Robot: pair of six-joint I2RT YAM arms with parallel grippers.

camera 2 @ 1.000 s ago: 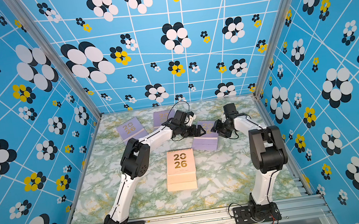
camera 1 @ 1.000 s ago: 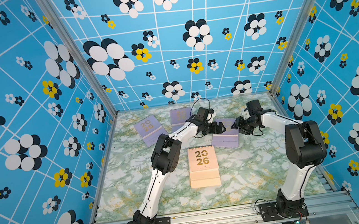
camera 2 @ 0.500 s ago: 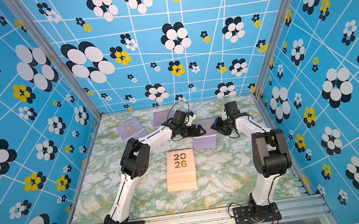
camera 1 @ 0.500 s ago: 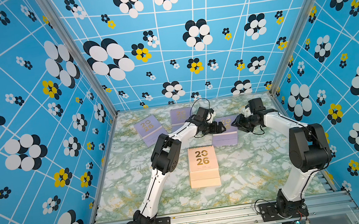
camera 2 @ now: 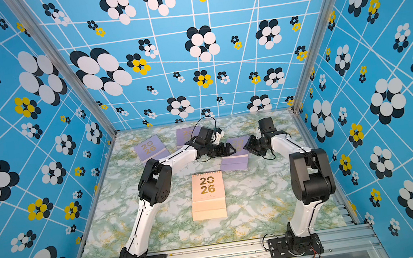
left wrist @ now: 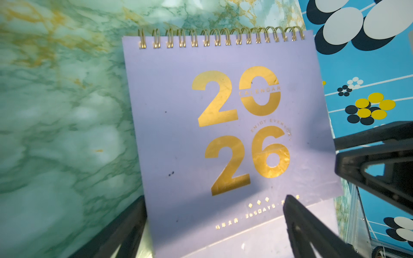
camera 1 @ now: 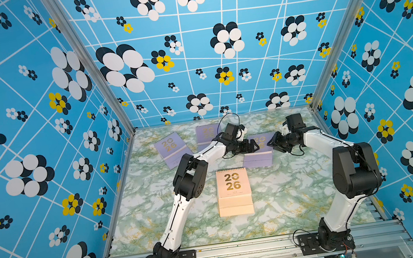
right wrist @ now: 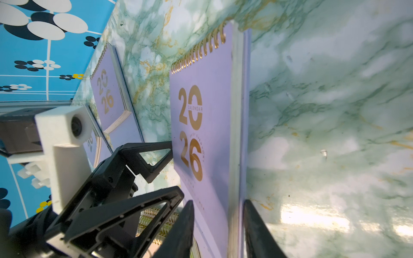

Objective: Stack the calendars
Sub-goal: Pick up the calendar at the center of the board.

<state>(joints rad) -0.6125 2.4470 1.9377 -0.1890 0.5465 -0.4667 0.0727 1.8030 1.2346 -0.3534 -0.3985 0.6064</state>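
Lilac calendar (camera 1: 257,158) lies flat on the marble table (camera 1: 304,190) just behind the peach calendar stack (camera 1: 234,191), toward the right arm's side. It is likely next for that stack, and is approached from both sides so it cannot skid. Right gripper (right wrist: 218,202): fingers (right wrist: 185,223) set narrow astride its thick side edge, a real bite not discernible. Left gripper (left wrist: 213,198): fingers (left wrist: 301,225) spread wide, holding nothing, one tip seemingly against the opposite edge as a backstop.
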